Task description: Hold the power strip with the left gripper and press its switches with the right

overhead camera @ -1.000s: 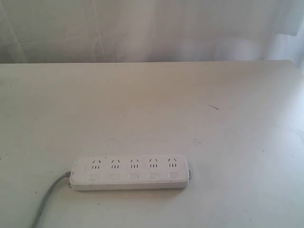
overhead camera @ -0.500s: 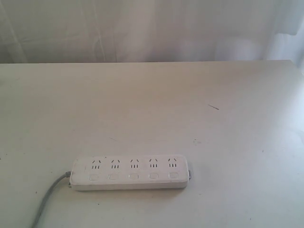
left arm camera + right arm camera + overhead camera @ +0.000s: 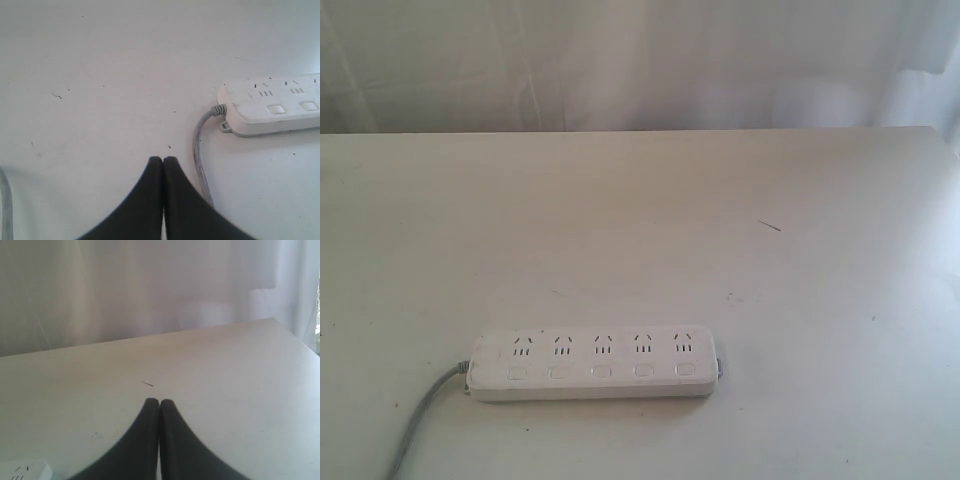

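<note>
The left gripper (image 3: 163,161) is seen in its wrist view with both black jaws pressed together and nothing held between them, poised above bare table (image 3: 640,220). The right gripper (image 3: 159,402) is likewise closed and empty, and it is pointed out over the table toward the white curtain (image 3: 125,285) at the back. Neither arm is visible in the exterior view, so both are judged to be held back from the work. The power strip (image 3: 595,362) is laid flat near the front edge of the table, its long axis running across the exterior view from side to side, with the grey cord (image 3: 425,420) leaving its left end. The switches (image 3: 601,372) are set in a row along the near long edge, one under each socket group. In the left wrist view the cord end of the strip is found ahead of the closed jaws and off to one side, near but clearly apart; in the right wrist view only a corner of the strip is caught at the frame edge. The left gripper is therefore judged the nearer, and a hold at the cord end would leave the switches free for the right gripper.
</note>
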`<state>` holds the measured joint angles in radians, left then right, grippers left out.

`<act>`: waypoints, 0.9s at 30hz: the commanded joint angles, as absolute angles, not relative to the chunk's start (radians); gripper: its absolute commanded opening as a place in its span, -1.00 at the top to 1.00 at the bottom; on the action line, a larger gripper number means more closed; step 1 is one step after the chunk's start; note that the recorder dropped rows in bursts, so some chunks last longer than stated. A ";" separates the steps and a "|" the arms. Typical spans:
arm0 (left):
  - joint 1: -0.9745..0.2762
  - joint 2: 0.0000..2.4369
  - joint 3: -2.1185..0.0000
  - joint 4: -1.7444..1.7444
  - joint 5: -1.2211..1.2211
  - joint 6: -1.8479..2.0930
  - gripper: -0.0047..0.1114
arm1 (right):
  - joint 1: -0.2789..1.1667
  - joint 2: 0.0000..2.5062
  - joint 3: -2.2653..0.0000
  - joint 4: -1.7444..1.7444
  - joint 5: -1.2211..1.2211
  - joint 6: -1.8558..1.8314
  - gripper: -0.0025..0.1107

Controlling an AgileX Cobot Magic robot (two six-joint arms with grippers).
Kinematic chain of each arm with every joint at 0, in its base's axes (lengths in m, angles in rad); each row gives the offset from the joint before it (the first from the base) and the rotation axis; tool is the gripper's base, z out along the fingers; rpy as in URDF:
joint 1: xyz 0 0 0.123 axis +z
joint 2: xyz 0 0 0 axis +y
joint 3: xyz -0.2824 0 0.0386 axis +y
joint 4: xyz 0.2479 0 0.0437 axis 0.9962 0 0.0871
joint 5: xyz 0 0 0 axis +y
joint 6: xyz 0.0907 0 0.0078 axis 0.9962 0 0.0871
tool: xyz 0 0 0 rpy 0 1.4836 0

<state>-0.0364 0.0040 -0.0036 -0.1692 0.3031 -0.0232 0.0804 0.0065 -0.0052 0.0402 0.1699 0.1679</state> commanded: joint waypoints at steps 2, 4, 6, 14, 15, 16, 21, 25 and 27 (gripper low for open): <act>-0.033 0.000 0.000 -0.172 0.309 -0.022 0.92 | 0.076 0.000 0.000 0.029 0.187 0.127 0.96; -0.033 0.000 0.000 -0.172 0.309 -0.022 0.92 | 0.076 0.000 0.000 0.025 0.228 0.127 0.96; -0.033 0.000 0.000 -0.172 0.309 -0.022 0.92 | 0.076 0.000 0.000 0.013 0.302 0.127 0.96; -0.033 0.000 0.000 -0.172 0.309 -0.022 0.92 | 0.076 0.000 0.000 0.000 0.359 0.100 0.96; -0.033 0.000 0.000 -0.172 0.309 -0.022 0.92 | 0.076 0.000 0.000 0.000 0.359 0.100 0.96; -0.033 0.000 0.000 -0.172 0.309 -0.022 0.92 | 0.076 0.000 0.000 0.000 0.359 0.100 0.96; -0.033 0.000 0.000 -0.172 0.309 -0.022 0.92 | 0.076 0.000 0.000 0.000 0.361 0.102 0.96; -0.033 0.000 0.000 -0.172 0.309 -0.022 0.92 | 0.076 0.000 0.000 0.000 0.361 0.102 0.96; -0.033 0.000 0.000 -0.172 0.309 -0.022 0.92 | 0.076 0.000 0.000 0.000 0.361 0.102 0.96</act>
<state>-0.0364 0.0040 -0.0036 -0.1692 0.3031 -0.0232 0.0804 0.0065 -0.0012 0.0074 0.3660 0.1103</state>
